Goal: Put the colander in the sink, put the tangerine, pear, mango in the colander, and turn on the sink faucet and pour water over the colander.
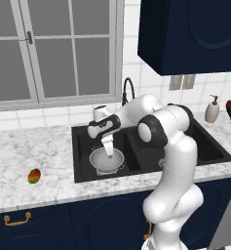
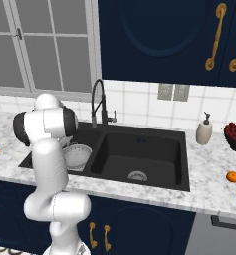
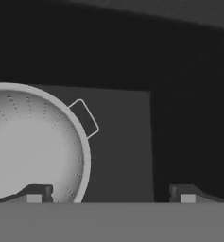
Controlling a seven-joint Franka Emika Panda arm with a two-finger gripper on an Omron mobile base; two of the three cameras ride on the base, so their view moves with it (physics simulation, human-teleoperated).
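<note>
The gripper (image 3: 111, 194), fingers spread wide, hovers over the colander (image 1: 106, 161), which sits in the sink (image 1: 83, 156) at nine o'clock, ready for fruit.

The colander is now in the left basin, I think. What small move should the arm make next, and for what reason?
Probably lift the gripper straight up and clear of the sink. The colander sits in the left basin with no fruit in it, and the jaws stand wide apart over its rim, gripping nothing. The mango lies on the counter to the left, so it could come next.
</note>
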